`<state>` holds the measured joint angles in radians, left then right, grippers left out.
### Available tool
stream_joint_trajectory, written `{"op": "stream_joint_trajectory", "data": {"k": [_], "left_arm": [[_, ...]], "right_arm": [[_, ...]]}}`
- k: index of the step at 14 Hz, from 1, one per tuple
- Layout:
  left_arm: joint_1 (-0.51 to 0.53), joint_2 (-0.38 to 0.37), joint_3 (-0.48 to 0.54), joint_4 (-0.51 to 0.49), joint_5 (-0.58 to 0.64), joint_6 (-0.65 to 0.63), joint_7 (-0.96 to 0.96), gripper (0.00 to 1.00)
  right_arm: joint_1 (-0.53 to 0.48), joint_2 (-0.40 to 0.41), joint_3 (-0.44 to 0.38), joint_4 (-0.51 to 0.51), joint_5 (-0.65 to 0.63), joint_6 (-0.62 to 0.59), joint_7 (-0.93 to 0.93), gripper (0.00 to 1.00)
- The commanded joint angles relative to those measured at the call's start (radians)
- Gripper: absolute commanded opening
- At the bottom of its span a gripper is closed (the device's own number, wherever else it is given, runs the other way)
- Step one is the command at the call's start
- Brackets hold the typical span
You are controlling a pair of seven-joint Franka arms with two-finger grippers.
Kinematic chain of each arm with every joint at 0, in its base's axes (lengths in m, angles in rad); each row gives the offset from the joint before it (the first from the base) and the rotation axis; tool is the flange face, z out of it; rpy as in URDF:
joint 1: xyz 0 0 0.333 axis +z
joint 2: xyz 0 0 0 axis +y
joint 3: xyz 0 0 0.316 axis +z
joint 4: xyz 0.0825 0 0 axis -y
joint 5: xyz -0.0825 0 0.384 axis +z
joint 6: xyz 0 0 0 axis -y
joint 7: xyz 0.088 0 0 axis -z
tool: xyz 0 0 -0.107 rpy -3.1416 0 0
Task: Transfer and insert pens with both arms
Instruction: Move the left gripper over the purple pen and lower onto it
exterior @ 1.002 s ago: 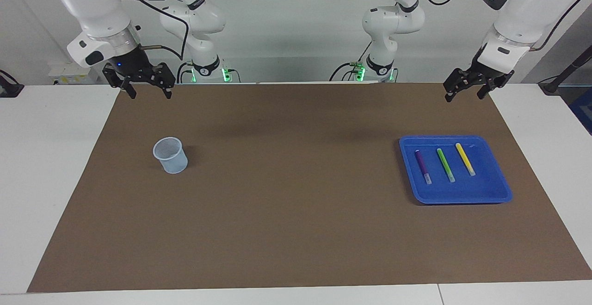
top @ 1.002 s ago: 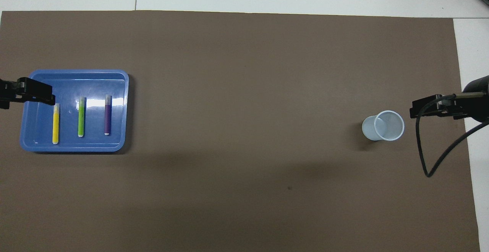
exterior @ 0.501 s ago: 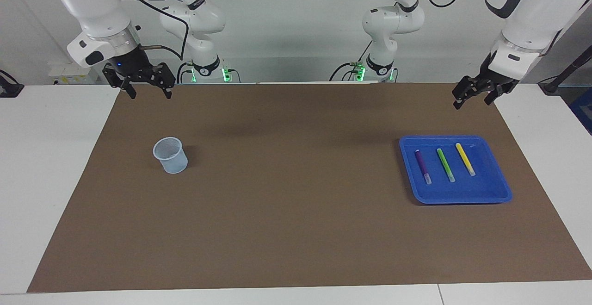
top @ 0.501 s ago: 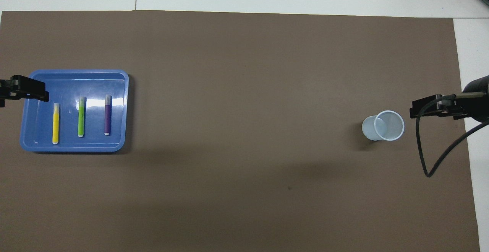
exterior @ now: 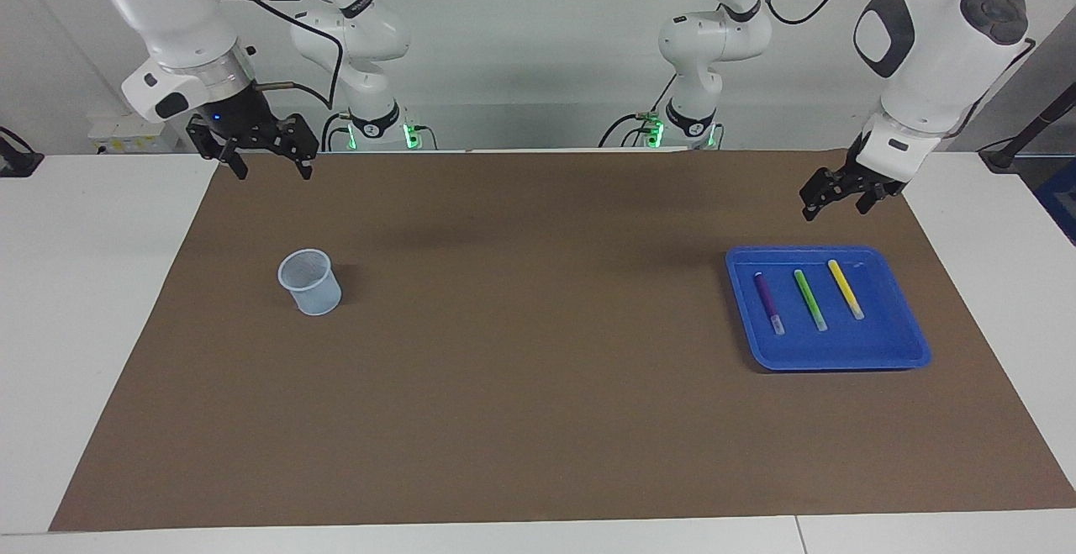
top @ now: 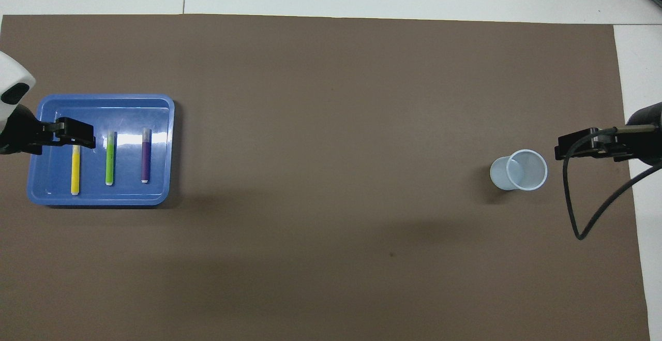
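Three pens lie side by side in a blue tray (exterior: 891,354) (top: 103,197) toward the left arm's end of the table: purple (exterior: 768,302) (top: 146,156), green (exterior: 810,299) (top: 109,159) and yellow (exterior: 846,288) (top: 75,170). My left gripper (exterior: 834,203) (top: 72,136) hangs open in the air over the tray, touching nothing. In the overhead view it covers the yellow pen's whitish end. A pale translucent cup (exterior: 310,282) (top: 520,170) stands upright toward the right arm's end. My right gripper (exterior: 269,167) (top: 587,147) waits open and raised, over the mat's edge beside the cup.
A brown mat (exterior: 521,386) covers most of the white table (exterior: 84,285). Two smaller white arms with green-lit bases (exterior: 378,129) stand at the robots' end. A black cable (top: 579,227) loops down from the right wrist beside the cup.
My left gripper has come lower and swung toward the tray, now over it. The right arm, the cup and the pens have not moved.
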<state>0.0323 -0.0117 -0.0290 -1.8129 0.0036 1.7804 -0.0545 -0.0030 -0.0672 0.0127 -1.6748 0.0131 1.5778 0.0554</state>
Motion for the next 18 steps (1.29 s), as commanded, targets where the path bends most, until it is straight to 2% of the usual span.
{"op": "stream_joint_trajectory", "data": {"k": [1,9,18], "left_arm": [[-0.003,-0.002,0.003,-0.082,-0.011,0.083,0.008,1.00],[-0.003,0.093,0.001,-0.215,-0.013,0.309,0.013,0.96],[-0.005,0.251,0.001,-0.223,-0.037,0.473,0.013,0.90]], "right_arm": [[-0.005,0.000,0.000,0.004,0.015,-0.004,0.006,1.00],[-0.006,0.000,0.000,0.004,0.015,-0.005,0.006,1.00],[-0.006,0.000,0.000,0.004,0.015,-0.004,0.006,1.00]]}}
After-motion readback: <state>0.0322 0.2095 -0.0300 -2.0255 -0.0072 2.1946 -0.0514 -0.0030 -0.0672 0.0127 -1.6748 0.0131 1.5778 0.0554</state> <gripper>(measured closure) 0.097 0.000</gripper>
